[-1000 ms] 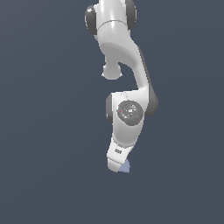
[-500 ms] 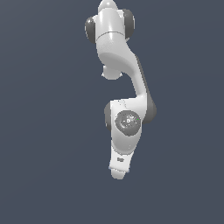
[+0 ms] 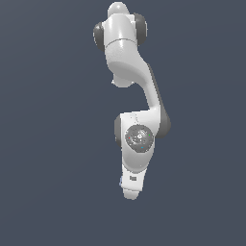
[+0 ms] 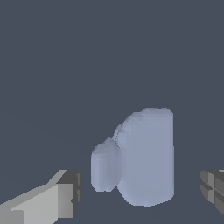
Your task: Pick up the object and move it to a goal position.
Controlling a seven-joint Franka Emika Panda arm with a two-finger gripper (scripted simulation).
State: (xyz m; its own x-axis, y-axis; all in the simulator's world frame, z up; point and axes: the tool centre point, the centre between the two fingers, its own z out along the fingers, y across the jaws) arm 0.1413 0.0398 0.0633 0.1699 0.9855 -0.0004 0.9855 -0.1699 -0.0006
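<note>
The object [image 4: 142,155] is a pale blue-grey lump with a round knob on one side. In the wrist view it lies on the dark floor, between my two fingers. One grey fingertip [image 4: 65,199] is on the knob side with a small gap. The other fingertip [image 4: 212,190] stands well off the flat side. My gripper [image 4: 140,194] is open around the object and does not touch it. In the exterior view the white hand [image 3: 132,182] points down and covers the fingers and nearly all of the object.
Plain dark grey-blue floor fills both views. The arm's white links [image 3: 127,53] rise above the hand in the exterior view. No other objects, walls or goal marker show.
The hand has shifted slightly down in the exterior view and now covers the object, which peeked out below it a second ago. The upper links have swung along with it.
</note>
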